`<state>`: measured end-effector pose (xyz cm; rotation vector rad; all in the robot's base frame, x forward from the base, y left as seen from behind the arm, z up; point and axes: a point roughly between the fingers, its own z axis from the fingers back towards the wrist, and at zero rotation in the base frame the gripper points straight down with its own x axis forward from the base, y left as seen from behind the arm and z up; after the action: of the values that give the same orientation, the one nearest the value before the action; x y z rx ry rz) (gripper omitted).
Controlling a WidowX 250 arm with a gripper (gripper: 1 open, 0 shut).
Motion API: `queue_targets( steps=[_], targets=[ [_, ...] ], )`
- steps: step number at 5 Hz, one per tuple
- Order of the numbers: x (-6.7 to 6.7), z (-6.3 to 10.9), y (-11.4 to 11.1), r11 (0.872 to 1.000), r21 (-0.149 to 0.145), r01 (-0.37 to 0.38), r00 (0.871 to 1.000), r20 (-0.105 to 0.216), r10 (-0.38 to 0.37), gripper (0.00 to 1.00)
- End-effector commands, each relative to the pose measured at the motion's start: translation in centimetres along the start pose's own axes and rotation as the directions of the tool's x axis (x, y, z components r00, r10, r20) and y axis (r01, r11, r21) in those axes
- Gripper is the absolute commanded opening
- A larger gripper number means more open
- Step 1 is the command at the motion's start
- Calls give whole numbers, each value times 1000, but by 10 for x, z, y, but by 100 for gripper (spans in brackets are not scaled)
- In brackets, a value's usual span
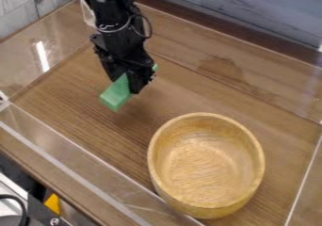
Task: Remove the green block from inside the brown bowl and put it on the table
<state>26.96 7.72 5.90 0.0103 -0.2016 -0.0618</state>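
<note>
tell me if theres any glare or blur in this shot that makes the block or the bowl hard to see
In the camera view, glare streaks the clear acrylic wall at left and a soft sheen lies on the table; neither covers the green block or the brown bowl. The whole picture is low-resolution and slightly soft, so the black end effector shows little detail where it grips the block.

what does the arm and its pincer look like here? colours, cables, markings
The arm is matte black and blocky, with thin black cables looping beside the wrist. The black pincer has two short, squared fingers. No markings or labels are legible at this resolution.
</note>
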Motion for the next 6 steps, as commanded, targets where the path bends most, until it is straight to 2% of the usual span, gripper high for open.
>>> queue_targets(
  steps=[1,6],
  targets=[
    [7,5,-1,1000,7,-4,1000,24,3,0],
    [16,4,-5,998,-8,-58,998,20,58,0]
  ],
)
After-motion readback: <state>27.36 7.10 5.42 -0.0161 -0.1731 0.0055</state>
